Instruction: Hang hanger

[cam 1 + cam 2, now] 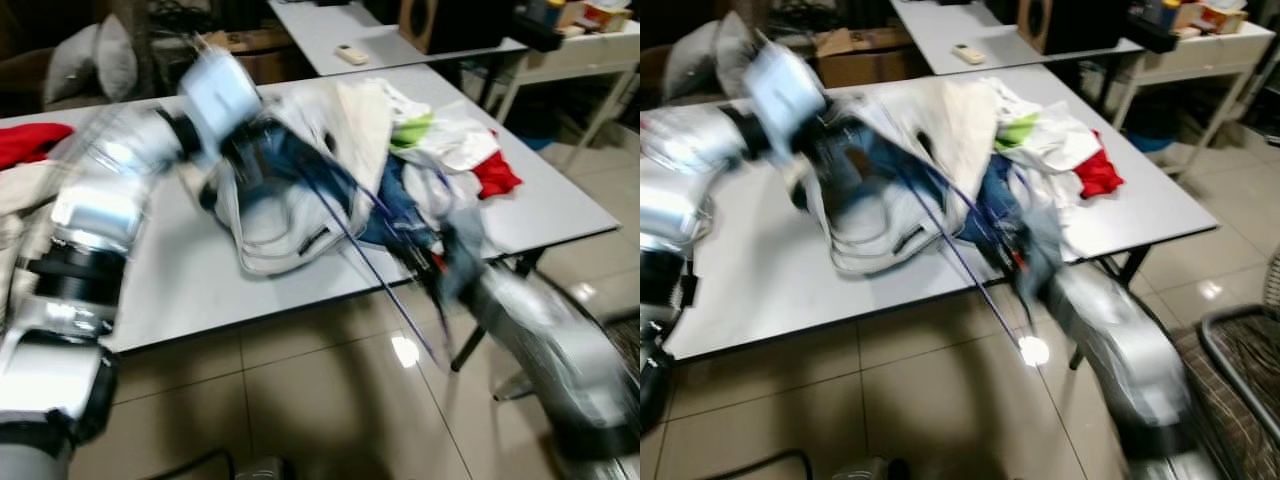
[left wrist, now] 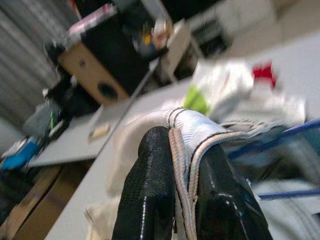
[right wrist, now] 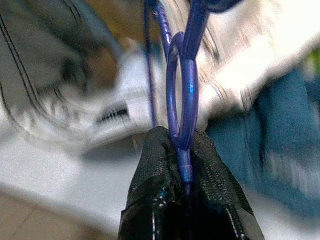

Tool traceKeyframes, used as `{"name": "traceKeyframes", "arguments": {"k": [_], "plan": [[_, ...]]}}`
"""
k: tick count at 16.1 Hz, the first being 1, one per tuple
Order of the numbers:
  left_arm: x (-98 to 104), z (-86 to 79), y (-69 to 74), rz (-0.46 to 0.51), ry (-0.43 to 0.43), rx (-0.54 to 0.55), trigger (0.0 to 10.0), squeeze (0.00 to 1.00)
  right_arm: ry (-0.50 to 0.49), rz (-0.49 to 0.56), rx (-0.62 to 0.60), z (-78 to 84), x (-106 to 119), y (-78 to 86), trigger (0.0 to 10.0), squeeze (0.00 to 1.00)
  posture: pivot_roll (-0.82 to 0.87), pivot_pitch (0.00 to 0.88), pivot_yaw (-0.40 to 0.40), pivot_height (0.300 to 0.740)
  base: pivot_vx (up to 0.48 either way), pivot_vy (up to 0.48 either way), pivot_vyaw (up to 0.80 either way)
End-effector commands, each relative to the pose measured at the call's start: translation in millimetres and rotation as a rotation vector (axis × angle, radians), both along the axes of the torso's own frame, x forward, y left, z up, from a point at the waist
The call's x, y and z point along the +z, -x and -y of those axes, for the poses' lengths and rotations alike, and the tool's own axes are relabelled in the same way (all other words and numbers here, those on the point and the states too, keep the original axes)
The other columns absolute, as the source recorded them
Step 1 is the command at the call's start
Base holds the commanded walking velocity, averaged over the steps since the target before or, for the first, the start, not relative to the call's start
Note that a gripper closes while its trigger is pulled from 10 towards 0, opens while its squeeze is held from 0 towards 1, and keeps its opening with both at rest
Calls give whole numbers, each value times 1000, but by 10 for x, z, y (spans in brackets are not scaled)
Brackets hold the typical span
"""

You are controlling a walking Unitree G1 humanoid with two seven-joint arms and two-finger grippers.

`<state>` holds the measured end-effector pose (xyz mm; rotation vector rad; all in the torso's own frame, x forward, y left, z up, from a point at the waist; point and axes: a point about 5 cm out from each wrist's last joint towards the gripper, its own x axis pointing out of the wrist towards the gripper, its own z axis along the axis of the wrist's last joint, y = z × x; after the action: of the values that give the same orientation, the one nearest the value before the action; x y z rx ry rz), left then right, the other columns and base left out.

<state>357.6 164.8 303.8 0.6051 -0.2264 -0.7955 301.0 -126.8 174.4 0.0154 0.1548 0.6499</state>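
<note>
Sprawling across a grey table (image 1: pixel 190 280), blurred by motion: a heap of clothes (image 1: pixel 440 150), white, green, red and blue. Lifting off the heap, a white garment (image 2: pixel 200 125), its trimmed edge clamped between the left gripper (image 2: pixel 182 185) fingers. Angling down past the table edge, a blue hanger (image 3: pixel 182 100), hook pinched tight in the right gripper (image 3: pixel 185 150).

1. We see a grey table (image 1: pixel 560 215) on a tiled floor (image 1: pixel 300 390).
2. A red cloth (image 1: pixel 495 175) lies near its right edge, beside a lime-green piece (image 1: pixel 412 130).
3. A remote control (image 1: pixel 351 54) rests on the farther table (image 1: pixel 320 25).
4. A wooden speaker (image 1: pixel 440 22) stands behind it.
5. Grey cushions (image 1: pixel 95 60) sit far left.
</note>
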Motion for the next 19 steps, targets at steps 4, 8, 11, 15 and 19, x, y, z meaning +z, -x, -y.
{"name": "traceKeyframes", "arguments": {"k": [4, 8, 11, 15, 19], "plan": [[523, -185, 256, 65, 66, -66, 1451, 0, -195, 288, 21, -145, 679, -294, 10000, 0, 72, 0, 21, 740, 0, 0, 0], [650, -344, 303, 46, 115, 97, 0, 0, -122, 113, -162, 60, 305, -430, 10000, 0, 89, 0, 6, 740, 0, 0, 0], [355, 35, 227, -73, 163, 83, 0, 0, -96, -55, -285, 252, -150, -260, 10000, 0, 78, 0, 23, 740, 0, 0, 0], [-550, 559, 38, -253, 371, 177, 0, 0, -138, -41, -413, 356, -278, 118, 10000, 0, 6, 0, 107, 740, 0, 0, 0], [-1115, 311, 248, -360, 561, 392, 10000, 0, -120, 30, -421, 261, -255, 327, 10000, 0, 2, 0, 84, 740, 0, 0, 0]]}}
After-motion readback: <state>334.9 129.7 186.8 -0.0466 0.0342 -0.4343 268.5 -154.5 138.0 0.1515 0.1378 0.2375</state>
